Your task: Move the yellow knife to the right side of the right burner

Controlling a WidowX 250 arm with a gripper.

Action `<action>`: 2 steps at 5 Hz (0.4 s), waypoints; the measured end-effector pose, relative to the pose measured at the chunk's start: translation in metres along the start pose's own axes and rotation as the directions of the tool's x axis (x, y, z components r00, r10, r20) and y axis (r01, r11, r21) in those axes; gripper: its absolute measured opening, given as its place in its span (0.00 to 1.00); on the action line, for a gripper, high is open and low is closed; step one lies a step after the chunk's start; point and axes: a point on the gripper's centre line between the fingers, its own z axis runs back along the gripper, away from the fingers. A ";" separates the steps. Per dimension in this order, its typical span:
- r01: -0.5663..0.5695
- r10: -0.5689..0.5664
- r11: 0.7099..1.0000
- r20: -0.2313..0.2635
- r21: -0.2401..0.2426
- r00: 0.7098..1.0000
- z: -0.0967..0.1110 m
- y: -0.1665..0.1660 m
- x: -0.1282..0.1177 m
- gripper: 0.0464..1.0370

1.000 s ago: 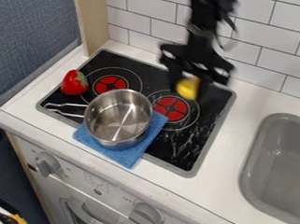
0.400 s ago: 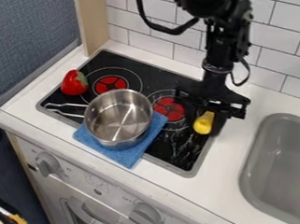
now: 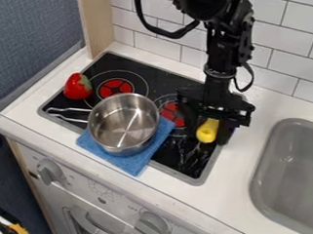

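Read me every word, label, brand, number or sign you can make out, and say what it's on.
Nothing is legible.
Small grey print between the round grey knobs on the flat white control panel: too small to read.
Faint marks beside the right-hand knob: too small as well.

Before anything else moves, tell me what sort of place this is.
It looks like a toy or mock-up kitchen: a stovetop with red burners, a grey sink set into the counter, and white wall tiles behind.
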 end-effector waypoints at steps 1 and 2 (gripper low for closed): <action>0.088 -0.086 0.996 0.142 -0.009 0.986 0.024 0.003 -0.003 0.97; 0.127 -0.119 0.992 0.263 -0.013 0.957 0.062 0.003 -0.004 0.97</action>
